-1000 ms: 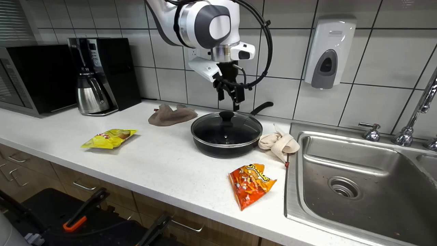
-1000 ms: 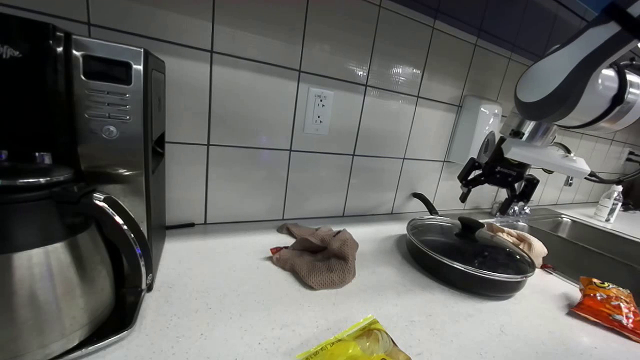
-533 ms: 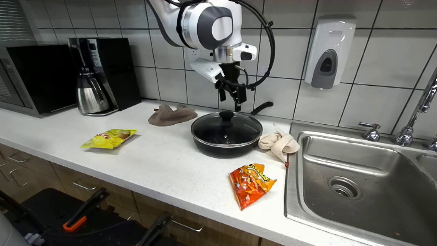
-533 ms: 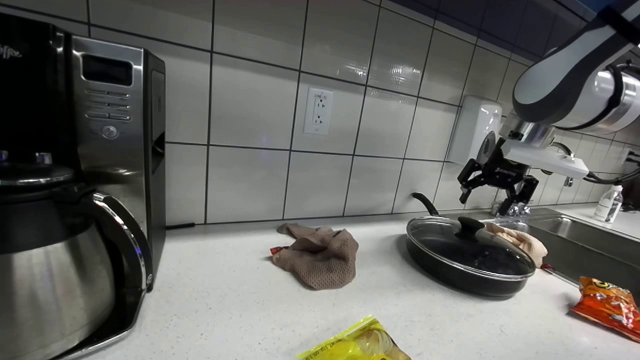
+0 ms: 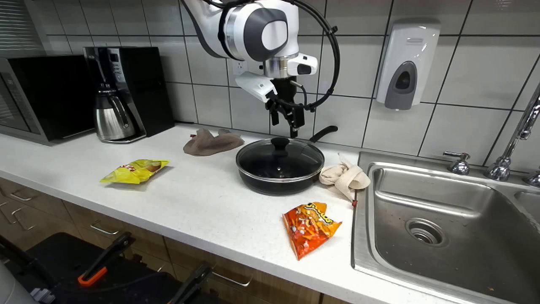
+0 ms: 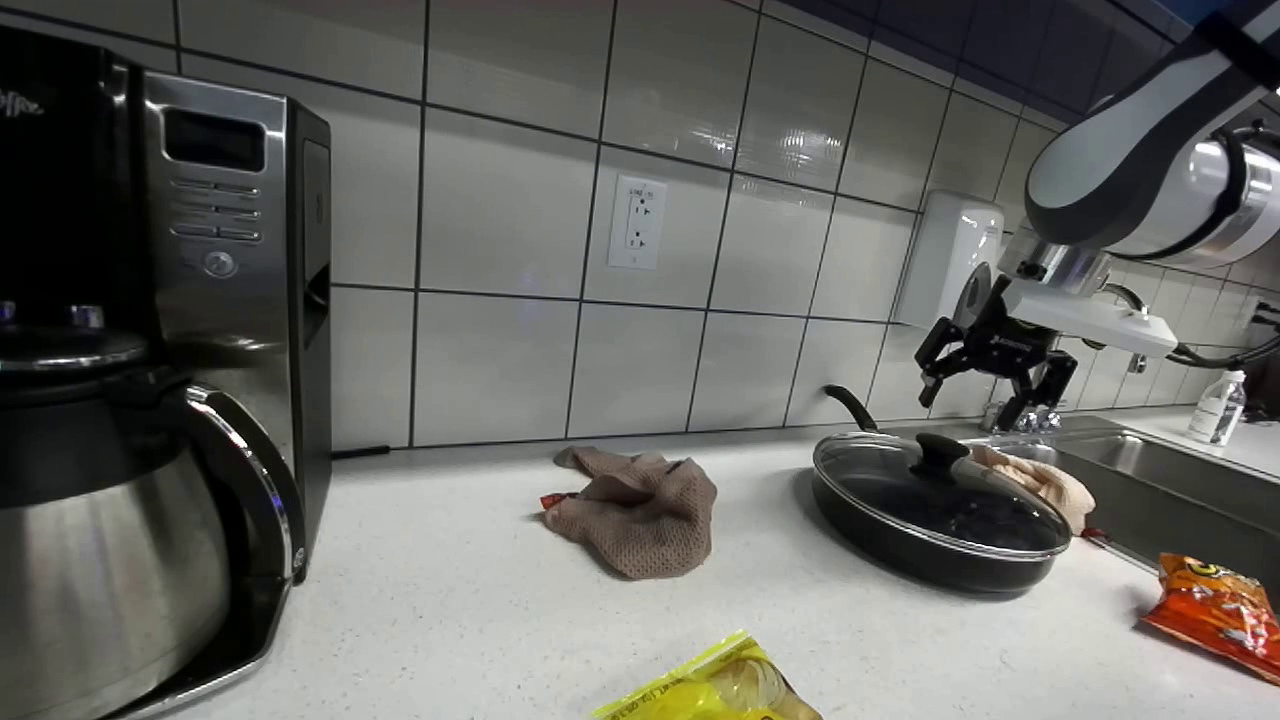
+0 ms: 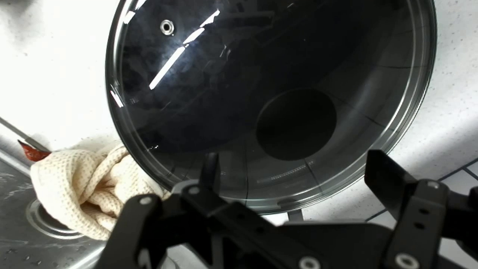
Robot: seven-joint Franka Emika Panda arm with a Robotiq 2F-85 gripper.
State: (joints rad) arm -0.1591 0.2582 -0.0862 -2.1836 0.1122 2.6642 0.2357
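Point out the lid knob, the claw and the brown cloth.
Lid knob [image 7: 297, 124], wrist view: middle of its round top.
Claw [image 6: 967, 410], in an exterior view: middle of its opening.
Brown cloth [image 6: 640, 515], in an exterior view: its crumpled middle.

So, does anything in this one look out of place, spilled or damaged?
Nothing spilled or damaged stands out. The lid appears seated on the pan. Slightly untidy: the beige cloth is bunched between pan and sink, and the brown cloth lies crumpled on the counter, neither folded.
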